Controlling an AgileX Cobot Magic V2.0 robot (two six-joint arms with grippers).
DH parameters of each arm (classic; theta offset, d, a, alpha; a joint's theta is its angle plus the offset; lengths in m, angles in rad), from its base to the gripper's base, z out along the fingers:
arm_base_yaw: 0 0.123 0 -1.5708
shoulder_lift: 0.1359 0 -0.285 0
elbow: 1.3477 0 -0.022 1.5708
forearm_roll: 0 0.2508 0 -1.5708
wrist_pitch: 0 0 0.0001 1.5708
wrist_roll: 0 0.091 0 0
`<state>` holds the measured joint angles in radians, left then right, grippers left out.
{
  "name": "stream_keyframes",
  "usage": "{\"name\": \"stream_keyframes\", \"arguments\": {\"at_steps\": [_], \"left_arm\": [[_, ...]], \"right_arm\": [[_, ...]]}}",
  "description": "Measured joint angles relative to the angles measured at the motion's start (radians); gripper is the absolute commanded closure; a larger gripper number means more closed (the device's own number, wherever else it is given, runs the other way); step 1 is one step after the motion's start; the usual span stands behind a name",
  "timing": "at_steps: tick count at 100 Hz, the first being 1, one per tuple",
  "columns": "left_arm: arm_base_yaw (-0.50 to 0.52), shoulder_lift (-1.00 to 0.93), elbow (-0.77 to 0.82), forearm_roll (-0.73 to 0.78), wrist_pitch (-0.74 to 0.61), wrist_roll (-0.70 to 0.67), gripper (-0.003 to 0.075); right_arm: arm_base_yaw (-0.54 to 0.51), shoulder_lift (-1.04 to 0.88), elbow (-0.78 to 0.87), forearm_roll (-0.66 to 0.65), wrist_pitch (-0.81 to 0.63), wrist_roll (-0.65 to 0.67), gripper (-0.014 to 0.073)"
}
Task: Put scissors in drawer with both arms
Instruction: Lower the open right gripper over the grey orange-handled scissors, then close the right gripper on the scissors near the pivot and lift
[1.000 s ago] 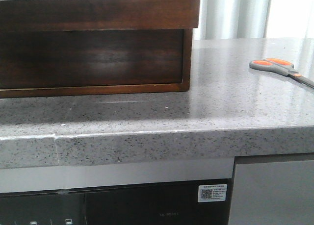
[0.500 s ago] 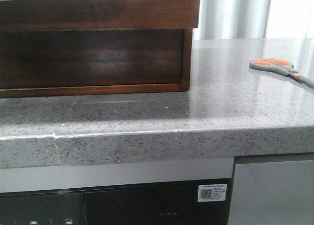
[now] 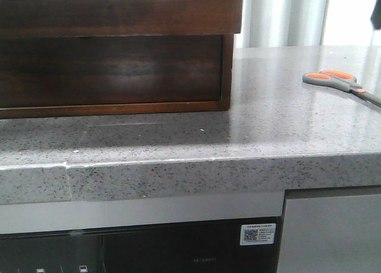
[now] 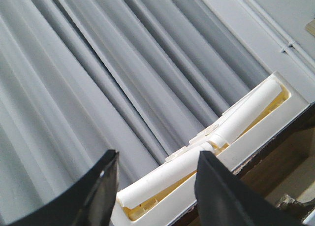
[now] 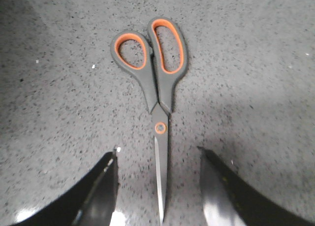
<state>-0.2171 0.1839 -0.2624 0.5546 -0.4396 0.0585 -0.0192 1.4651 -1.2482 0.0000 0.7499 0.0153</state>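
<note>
Two tools in play, both with fingers apart and gripping nothing. Right tool (image 5: 157, 186) hovering above the small pair of scissors with grey handles, orange-lined loops and slim grey metal blades (image 5: 158, 105); blades lying between the two black fingers (image 5: 101, 189), loops pointing away from the wrist. No contact visible yet.

Scissors (image 3: 339, 82) lying flat on the speckled grey stone desk (image 3: 250, 136), far right, well apart from the wide dark brown glossy wooden drawer (image 3: 110, 71) at far left. Drawer front looks flush inside its brown wooden cabinet frame (image 3: 226, 71), so judged closed. Finger notch not made out in front view.

Left tool (image 4: 157, 181) pointed at pleated grey curtains (image 4: 98, 73) and a white tray holding white rolled pieces (image 4: 290, 115) above a dark wood edge. Drawer front not seen from that wrist view.

Step in hand, as judged: pre-grasp on scissors, drawer not yet opened. Task barely begun.

Next move calls for: straight descent of right tool, closing across blades or pivot, fingertips low enough to catch thin flat metal off hard stone. Slip risk on glossy surface. Left tool to reach drawer top edge and pull open before the drop.
</note>
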Motion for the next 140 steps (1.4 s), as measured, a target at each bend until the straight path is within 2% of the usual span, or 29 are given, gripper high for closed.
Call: {"name": "stream_keyframes", "arguments": {"at_steps": [28,57,122,130,140], "left_arm": [[0.000,0.000,0.000,0.000,0.001,0.000,0.0383],[-0.003,-0.002,0.000,0.000,0.002,0.000,0.0383],[-0.003,-0.002,0.000,0.000,-0.002,0.000,0.0383],[-0.003,-0.002,0.000,0.000,-0.002,0.000,0.0386],[-0.003,-0.002,0.000,0.000,-0.002,0.000,0.0386]], "right_arm": [[0.000,0.214,-0.169,0.000,0.082,-0.062,0.0263],[0.000,0.361,-0.244,-0.005,0.121,-0.076,0.0263],[0.000,0.421,-0.269,0.000,0.134,-0.105,0.0265],[0.000,0.430,-0.274,0.000,0.138,-0.105,0.0305],[0.000,0.438,-0.287,0.000,0.145,-0.105,0.0425]]}}
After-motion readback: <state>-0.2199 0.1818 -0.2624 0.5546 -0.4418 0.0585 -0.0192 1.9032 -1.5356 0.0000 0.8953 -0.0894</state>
